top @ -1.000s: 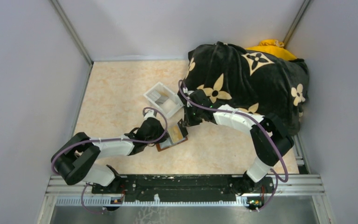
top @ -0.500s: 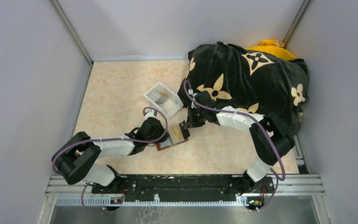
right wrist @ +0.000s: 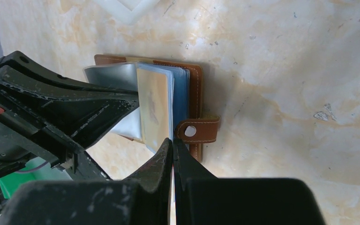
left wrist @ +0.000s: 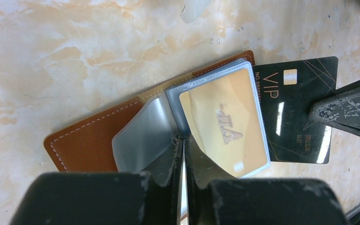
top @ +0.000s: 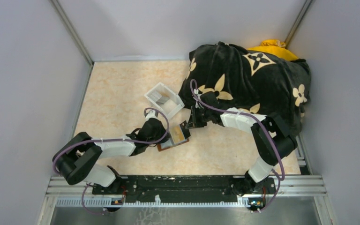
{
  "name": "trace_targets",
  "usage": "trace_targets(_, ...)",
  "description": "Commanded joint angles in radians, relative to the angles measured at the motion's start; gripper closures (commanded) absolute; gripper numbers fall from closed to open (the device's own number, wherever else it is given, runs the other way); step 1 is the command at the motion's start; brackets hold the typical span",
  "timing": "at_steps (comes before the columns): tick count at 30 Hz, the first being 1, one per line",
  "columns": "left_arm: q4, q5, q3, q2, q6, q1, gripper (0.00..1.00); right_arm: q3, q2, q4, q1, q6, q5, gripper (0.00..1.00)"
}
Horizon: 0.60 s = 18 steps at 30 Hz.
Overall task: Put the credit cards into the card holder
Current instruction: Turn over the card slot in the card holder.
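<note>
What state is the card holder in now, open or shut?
Open: the card holder lies spread, its clear sleeves fanned out and its snap tab unfastened.

Top: high, near edge, looking down on whole table [top: 117, 93].
Wrists: close, facing down from opposite sides.
Shared: wallet [left wrist: 91, 136], in all three.

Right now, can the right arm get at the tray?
Probably yes: the tray lies close beside the right gripper, nothing between. But that gripper is shut on a black card at the holder, so it must let go first.
</note>
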Motion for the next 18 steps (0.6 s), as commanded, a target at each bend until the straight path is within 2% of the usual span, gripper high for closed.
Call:
trace_targets(1,-0.072,-0.013,-0.001,0.040,0.002,-0.010,0.90,-0.006,-0.050,0.080,-0.005,0.026,-0.046,1.00)
trace_targets(18,-0.087,-0.020,0.014,0.056,0.011,-0.014,0.91,-0.018,-0.065,0.143,0.001,0.076,-0.108,1.00)
